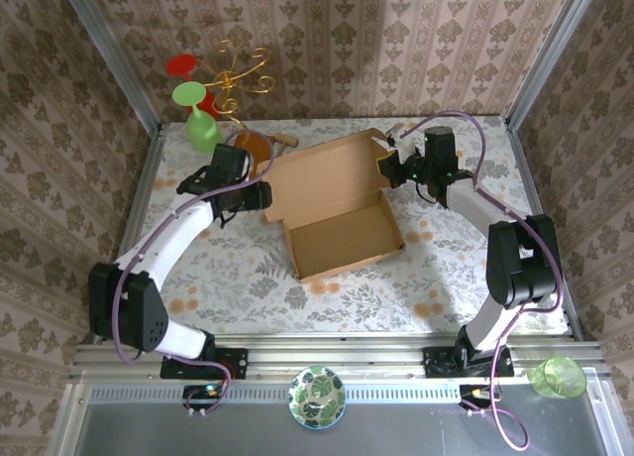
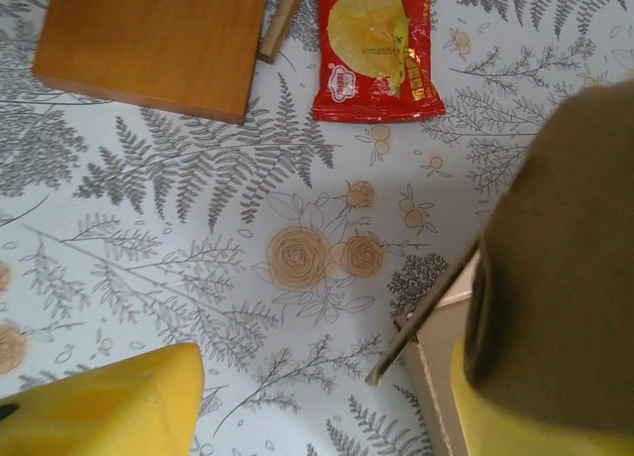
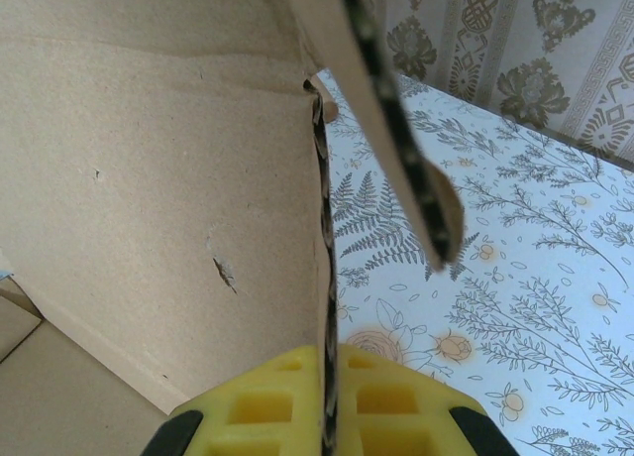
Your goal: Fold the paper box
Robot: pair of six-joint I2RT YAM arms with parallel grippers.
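The right pincer (image 3: 327,401) was pressed together on an upright wall of the box (image 3: 149,178), with the cardboard edge running between its yellow pads. From above, it gripped the box's upper right corner.

The left pincer (image 2: 327,347) stood spread. One finger (image 2: 99,406) was at the lower left of its wrist view and the other at the lower right, just beside a flap edge; I could not tell whether they touched.

The one box lay open at mid-frame in the top view, on the tabletop (image 1: 248,278), its inside showing bare cardboard.

At the top of the left wrist view lay one board (image 2: 149,40), one stick (image 2: 282,20) and one red packet (image 2: 376,50).

The top view showed one green goblet (image 1: 203,127) at the upper left. One bowl (image 1: 317,397) sat at bottom centre, showing its leaf-patterned inside. One green cup (image 1: 557,377) stood at the lower right; its contents could not be made out.
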